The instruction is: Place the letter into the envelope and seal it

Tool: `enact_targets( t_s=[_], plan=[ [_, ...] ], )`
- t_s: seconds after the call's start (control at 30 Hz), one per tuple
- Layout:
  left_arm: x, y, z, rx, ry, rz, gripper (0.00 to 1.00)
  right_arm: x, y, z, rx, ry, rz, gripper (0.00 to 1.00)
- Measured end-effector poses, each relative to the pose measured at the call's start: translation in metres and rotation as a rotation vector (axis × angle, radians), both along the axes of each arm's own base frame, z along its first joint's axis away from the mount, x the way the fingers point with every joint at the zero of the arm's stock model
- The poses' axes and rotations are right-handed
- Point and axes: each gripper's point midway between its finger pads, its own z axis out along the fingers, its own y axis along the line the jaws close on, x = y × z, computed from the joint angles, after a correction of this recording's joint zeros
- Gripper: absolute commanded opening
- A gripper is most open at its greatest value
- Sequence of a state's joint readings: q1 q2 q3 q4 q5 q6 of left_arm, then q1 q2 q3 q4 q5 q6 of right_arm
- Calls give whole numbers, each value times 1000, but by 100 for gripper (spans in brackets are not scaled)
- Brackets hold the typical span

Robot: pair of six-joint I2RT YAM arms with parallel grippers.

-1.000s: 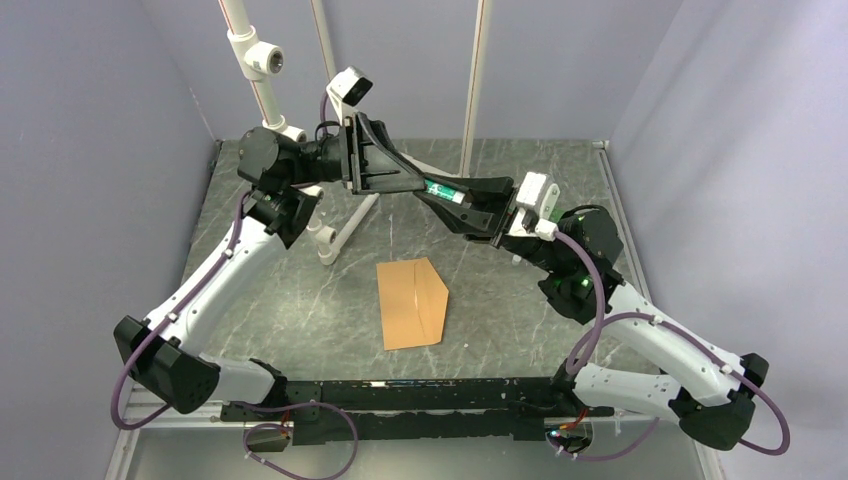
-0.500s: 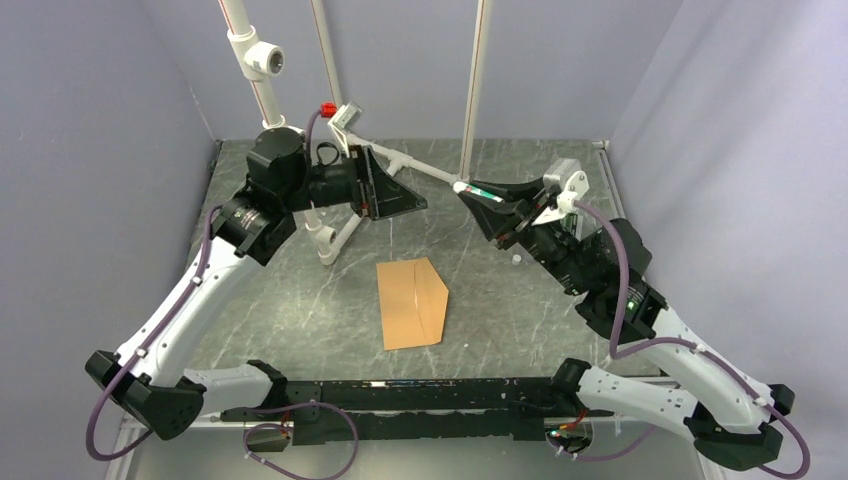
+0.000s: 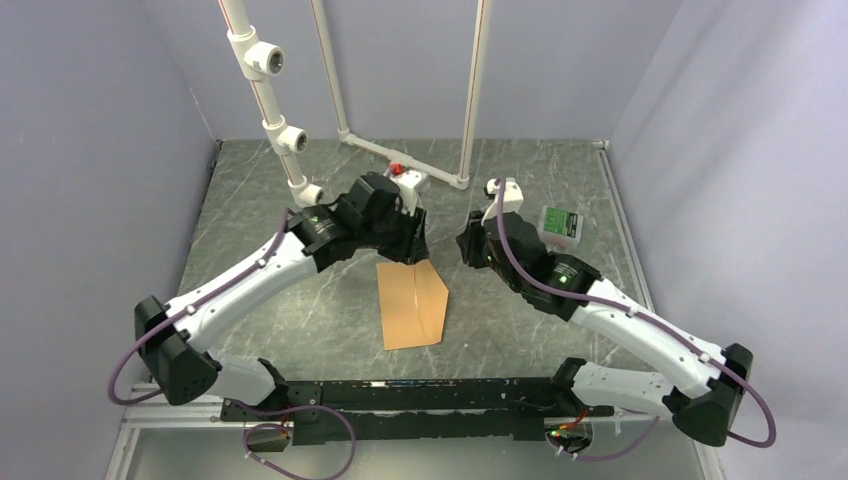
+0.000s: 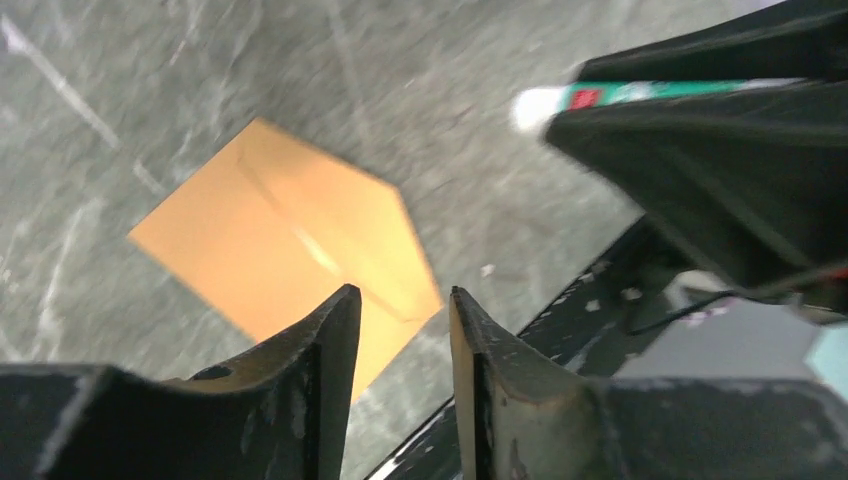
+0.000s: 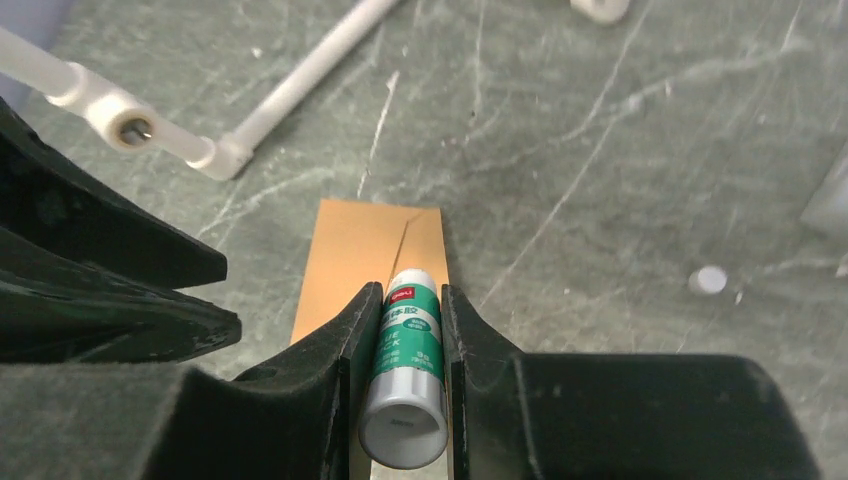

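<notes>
The kraft-brown envelope [image 3: 412, 305] lies flat mid-table, its pointed flap open to the right. It also shows in the left wrist view [image 4: 290, 230] and the right wrist view [image 5: 350, 250]. The letter is not in view. My right gripper [image 3: 470, 248] is shut on a green-and-white glue stick [image 5: 408, 340] whose white tip points at the envelope's far end. My left gripper [image 3: 410, 242] hovers over the envelope's far edge, its jaws [image 4: 400, 300] a little apart with nothing between them. The glue stick also shows in the left wrist view [image 4: 650, 92].
A white PVC pipe frame [image 3: 290, 140] stands at the back left and runs across the rear. A small green-and-white box [image 3: 560, 222] sits back right. A small white round piece [image 5: 708, 280] lies on the table right of the envelope. Grey walls enclose the table.
Both arms have come down from high at the back to a lower height near the envelope's far end. The right gripper still holds the glue stick. The envelope has not moved.
</notes>
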State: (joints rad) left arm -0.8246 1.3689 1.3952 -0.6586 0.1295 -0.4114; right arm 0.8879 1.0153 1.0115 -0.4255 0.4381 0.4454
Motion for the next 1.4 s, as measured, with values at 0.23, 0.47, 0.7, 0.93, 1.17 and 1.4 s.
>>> enact_targets(
  t_s=[0.23,0.47,0.7,0.93,1.17,1.4],
  plan=[
    [1,25,-103,242,146,94,25,-7,10,-56,21,190,-14,0],
    [13,34,-174,396,266,170,15,-14,21,-95,-7,295,15,0],
    [31,48,-221,447,394,238,13,-19,26,-119,-15,343,35,0],
    [62,57,-243,438,479,298,11,-14,41,-136,-25,369,67,0],
    [66,58,-243,398,527,302,3,-18,62,-172,-91,455,124,0],
    [66,60,-245,345,556,302,2,-18,94,-192,-119,524,208,0]
  ],
)
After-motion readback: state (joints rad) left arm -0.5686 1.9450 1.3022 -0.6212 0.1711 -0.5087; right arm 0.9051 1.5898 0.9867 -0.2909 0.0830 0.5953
